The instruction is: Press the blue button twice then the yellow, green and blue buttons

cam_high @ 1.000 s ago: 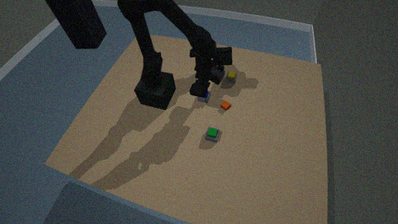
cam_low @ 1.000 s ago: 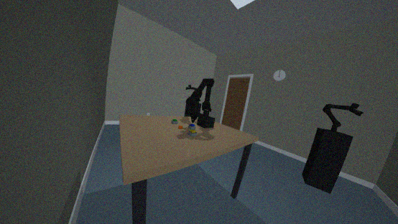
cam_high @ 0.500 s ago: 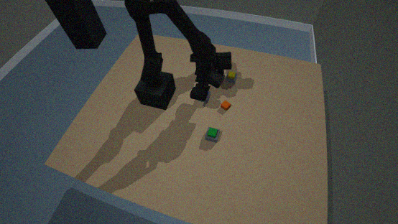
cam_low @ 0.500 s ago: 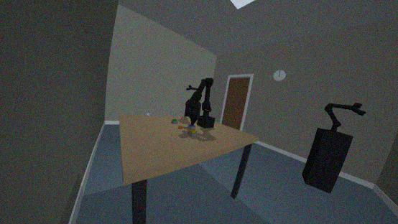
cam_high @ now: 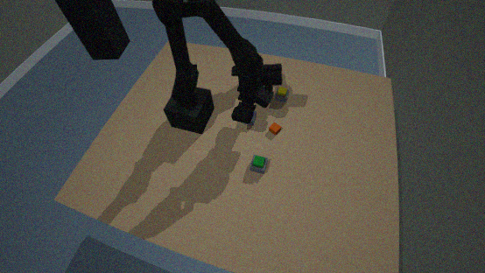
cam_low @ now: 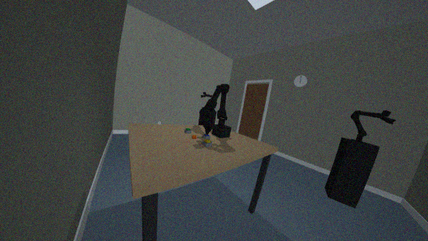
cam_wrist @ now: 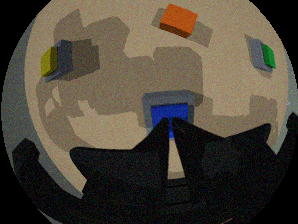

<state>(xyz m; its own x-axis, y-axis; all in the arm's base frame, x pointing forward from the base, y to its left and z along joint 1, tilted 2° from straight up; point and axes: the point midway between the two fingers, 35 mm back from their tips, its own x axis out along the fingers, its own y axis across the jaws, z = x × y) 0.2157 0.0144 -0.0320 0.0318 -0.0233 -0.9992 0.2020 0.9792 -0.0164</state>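
While gripper is hanging over table, jaws pinched nearly shut, holding nothing, blue button is sitting directly beneath and just ahead of tips. Cap is facing straight up; square, no long axis. Likely press heading straight down. Orange block is lying beyond, apart.
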